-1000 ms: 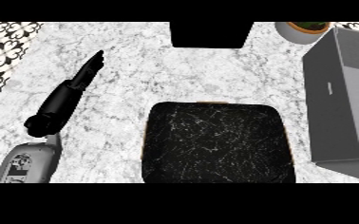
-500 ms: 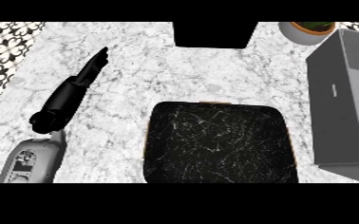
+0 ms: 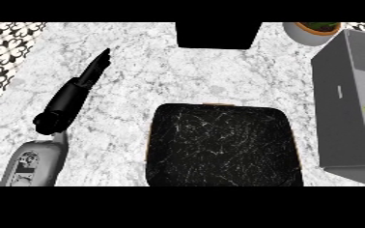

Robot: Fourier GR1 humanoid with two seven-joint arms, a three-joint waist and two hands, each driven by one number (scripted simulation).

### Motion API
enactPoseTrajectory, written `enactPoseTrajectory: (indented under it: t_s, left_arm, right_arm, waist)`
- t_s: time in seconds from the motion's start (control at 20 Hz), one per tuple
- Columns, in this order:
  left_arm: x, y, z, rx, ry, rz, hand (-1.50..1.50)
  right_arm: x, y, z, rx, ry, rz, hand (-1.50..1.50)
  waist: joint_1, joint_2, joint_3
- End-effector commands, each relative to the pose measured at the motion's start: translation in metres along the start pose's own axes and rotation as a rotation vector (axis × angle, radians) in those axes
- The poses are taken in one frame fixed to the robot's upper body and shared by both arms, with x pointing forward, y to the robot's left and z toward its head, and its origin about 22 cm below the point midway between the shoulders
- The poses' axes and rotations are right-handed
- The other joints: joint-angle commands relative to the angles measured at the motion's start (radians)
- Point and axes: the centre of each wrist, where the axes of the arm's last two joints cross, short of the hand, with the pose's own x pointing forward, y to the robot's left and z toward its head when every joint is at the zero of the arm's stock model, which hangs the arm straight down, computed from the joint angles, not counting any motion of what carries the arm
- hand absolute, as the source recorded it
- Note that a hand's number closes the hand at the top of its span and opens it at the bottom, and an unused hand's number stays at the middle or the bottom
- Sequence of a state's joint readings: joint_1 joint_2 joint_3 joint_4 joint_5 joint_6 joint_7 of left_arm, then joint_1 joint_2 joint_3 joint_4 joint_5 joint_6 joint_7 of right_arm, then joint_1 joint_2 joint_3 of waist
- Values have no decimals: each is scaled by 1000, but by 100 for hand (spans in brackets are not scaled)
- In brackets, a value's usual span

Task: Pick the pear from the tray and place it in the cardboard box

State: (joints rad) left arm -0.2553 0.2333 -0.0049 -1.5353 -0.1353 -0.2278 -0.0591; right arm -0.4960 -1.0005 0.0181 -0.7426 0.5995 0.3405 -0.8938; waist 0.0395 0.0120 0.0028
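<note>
Left hand (image 3: 75, 94) rests flat-fingered, holding nothing, left of tray (image 3: 221, 145); no pear visible on tray; you check grey box (image 3: 342, 106) interior, hidden here.

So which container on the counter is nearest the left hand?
The dark tray, beside the left hand; the grey box lies at the far right edge.

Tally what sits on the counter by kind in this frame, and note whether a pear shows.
Dark marbled tray: 1
Grey box: 1
Potted plant: 1
Black recess at the far edge: 1
Robot hands in view: 1, the left hand, fingers straight
Pears visible: 0
Total: 5
</note>
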Motion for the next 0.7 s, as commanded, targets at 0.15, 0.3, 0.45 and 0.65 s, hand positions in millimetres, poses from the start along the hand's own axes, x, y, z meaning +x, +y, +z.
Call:
enactPoseTrajectory:
  t_s: [0.15, 0.3, 0.45, 0.65]
  left_arm:
    - [-3, 7, 3, 18, 10, -6, 0]
    - [-4, -5, 7, -9, 16, 9, 0]
    - [2, -4, 1, -5, 0, 4, 0]
    - [-1, -2, 4, -5, 0, 15, 0]
  right_arm:
    - [-11, 29, -22, -277, -278, -628, -150]
    - [-19, 40, -23, -333, -230, -839, -150]
    - [-26, 9, -5, -387, -178, -943, -150]
    - [-36, -4, 22, -478, -123, -1027, -150]
  waist:
    - [-16, -8, 0]
    - [0, -6, 1]
    - [-4, -3, 0]
    - [9, 9, 4]
